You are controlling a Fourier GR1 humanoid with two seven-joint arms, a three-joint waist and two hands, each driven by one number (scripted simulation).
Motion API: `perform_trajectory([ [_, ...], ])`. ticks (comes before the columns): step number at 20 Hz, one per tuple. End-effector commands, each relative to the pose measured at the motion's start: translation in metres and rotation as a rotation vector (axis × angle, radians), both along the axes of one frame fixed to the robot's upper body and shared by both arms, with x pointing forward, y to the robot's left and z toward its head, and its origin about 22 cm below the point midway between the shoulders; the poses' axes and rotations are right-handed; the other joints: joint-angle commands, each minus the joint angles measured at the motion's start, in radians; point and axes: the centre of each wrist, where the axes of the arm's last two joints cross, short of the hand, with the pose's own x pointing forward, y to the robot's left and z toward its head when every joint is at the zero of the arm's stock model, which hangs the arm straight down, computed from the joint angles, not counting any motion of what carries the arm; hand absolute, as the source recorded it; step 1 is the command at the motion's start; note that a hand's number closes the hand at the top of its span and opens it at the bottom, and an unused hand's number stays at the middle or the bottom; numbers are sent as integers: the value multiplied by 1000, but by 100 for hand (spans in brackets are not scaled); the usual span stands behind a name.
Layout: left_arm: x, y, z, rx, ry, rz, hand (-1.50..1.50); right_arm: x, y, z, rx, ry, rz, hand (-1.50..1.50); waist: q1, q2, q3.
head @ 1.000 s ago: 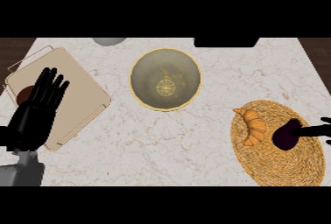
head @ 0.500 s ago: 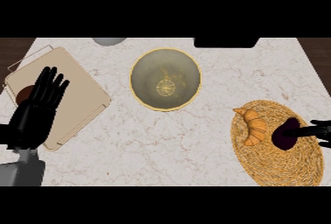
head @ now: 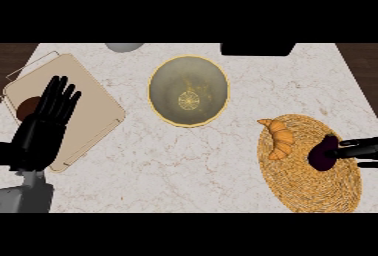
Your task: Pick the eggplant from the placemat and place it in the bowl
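The dark purple eggplant (head: 321,154) lies on the right half of the woven straw placemat (head: 310,187). My right hand (head: 359,148) comes in from the right edge and its fingers curl round the eggplant's right end; most of the hand is out of view. The yellow-rimmed bowl (head: 156,82) stands up and to the left of the placemat, near the counter's middle, with a pale pattern on its bottom and nothing in it. My left hand (head: 44,131) rests open at the left, fingers up, over the cutting board.
A croissant (head: 280,137) lies on the placemat's upper left, right beside the eggplant. At the left a tan cutting board (head: 88,112) bears a brown round thing (head: 28,106). A grey object (head: 124,47) and a black one (head: 255,48) sit at the far edge.
My right hand's fingers have drawn together on the eggplant's end and pushed slightly left. The eggplant has barely shifted. The left hand has stayed put.
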Motion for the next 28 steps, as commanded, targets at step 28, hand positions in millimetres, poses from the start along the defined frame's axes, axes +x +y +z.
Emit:
perform_trajectory([
  [28, -3, 5, 3, 9, -2, 7, 0, -78, 443, 149, -605, -969, 1372, 150, 0, -3, 19],
])
